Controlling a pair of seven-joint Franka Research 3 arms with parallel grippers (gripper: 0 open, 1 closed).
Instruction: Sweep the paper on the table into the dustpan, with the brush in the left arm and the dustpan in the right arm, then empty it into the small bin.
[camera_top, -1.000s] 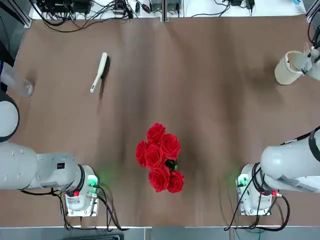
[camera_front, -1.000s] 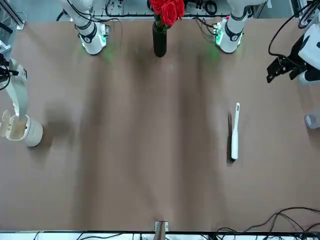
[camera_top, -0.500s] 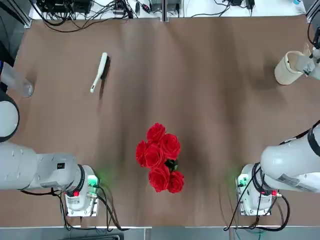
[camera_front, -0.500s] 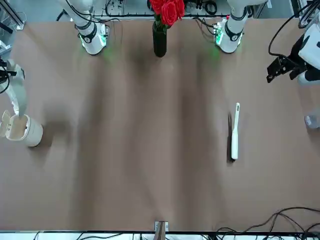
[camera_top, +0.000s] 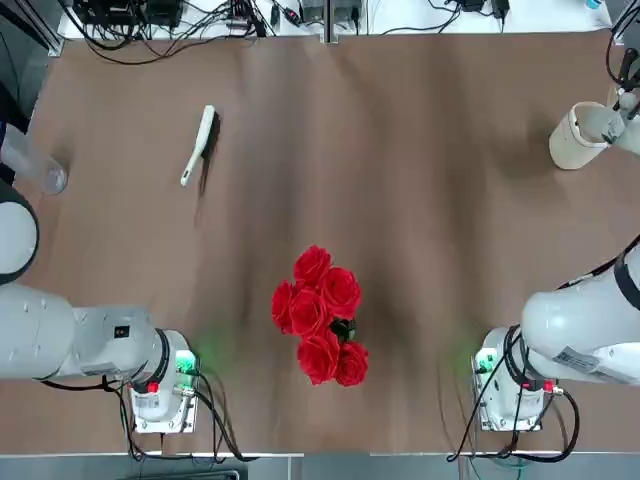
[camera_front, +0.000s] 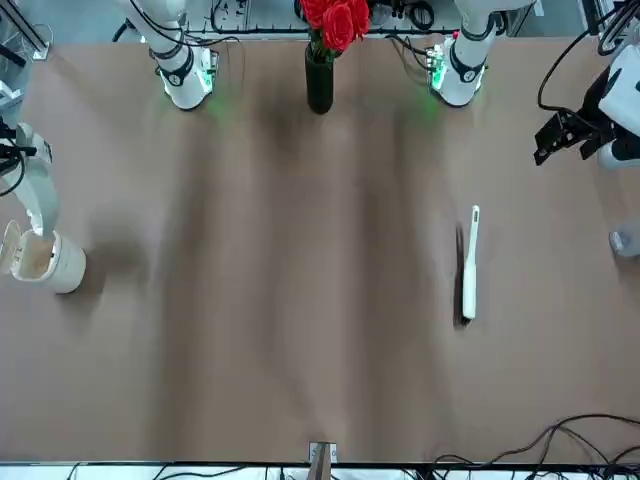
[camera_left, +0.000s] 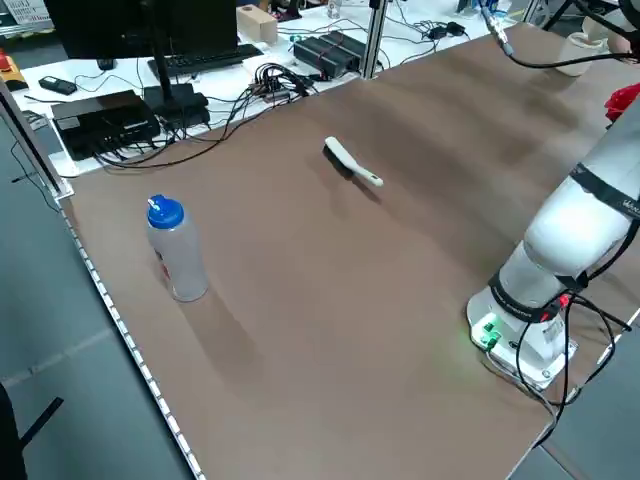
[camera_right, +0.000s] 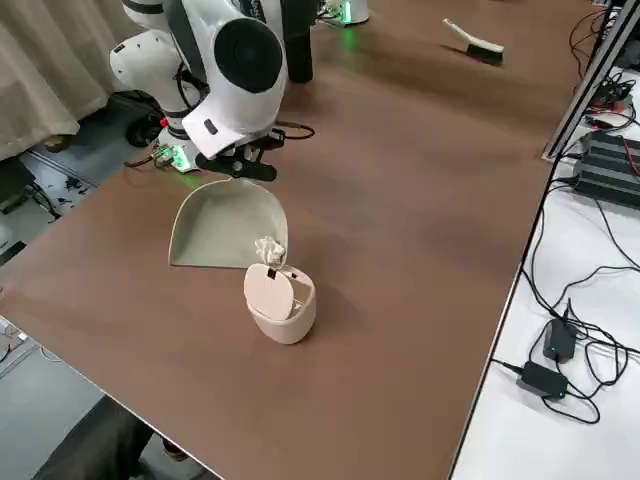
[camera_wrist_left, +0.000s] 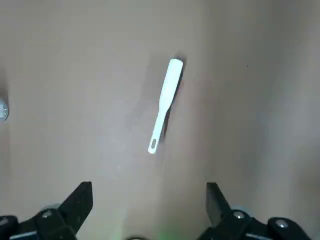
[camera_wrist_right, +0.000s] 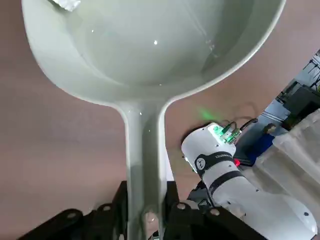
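The brush (camera_top: 199, 144) lies alone on the table (camera_top: 400, 200) at the far left, white handle toward the arms; it also shows in the front view (camera_front: 469, 262) and below the left wrist camera (camera_wrist_left: 163, 102). My left gripper (camera_front: 562, 138) hovers open and empty, high above the table's left side, well clear of the brush. My right gripper (camera_right: 240, 165) is shut on the handle of the dustpan (camera_right: 225, 225), which is tipped steeply over the small bin (camera_right: 280, 300) at the far right. The paper (camera_right: 268, 248) sits at the scoop's lip, just above the bin's lid, and shows in the right wrist view (camera_wrist_right: 65, 4).
A bunch of red roses (camera_top: 320, 315) in a dark vase stands between the two arm bases. A clear bottle with a blue cap (camera_left: 175, 250) stands at the table's left edge. Cables and electronics line the far edge.
The dustpan in the right gripper has barely moved over the small bin. The brush and the left gripper have stayed where they were.
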